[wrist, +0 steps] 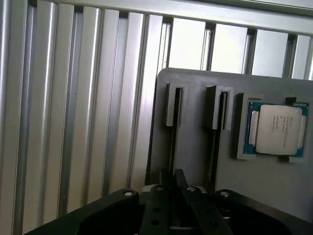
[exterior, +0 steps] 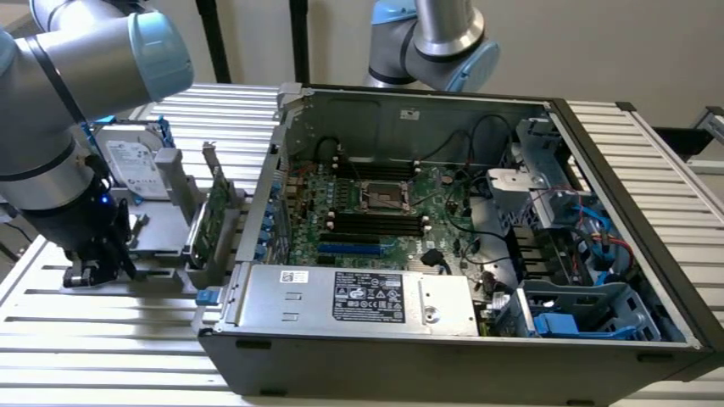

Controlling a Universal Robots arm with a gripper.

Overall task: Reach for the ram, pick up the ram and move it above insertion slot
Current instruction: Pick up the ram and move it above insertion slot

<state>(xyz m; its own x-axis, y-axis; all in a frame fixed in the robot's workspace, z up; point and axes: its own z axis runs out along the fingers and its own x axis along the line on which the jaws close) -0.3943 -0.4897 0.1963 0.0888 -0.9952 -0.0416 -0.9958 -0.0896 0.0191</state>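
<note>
the jaws are closing on the thin edge of the ram, which stands edge-on in a slot of the grey holder on the ribbed table. a processor lies in the same holder. the open computer case sits toward the exterior view's right.

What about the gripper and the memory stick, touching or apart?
Cannot tell. In the wrist view the gripper is over the memory stick standing edge-on in the gray holder, but their meeting point is too dark to show contact or a gap.
</note>
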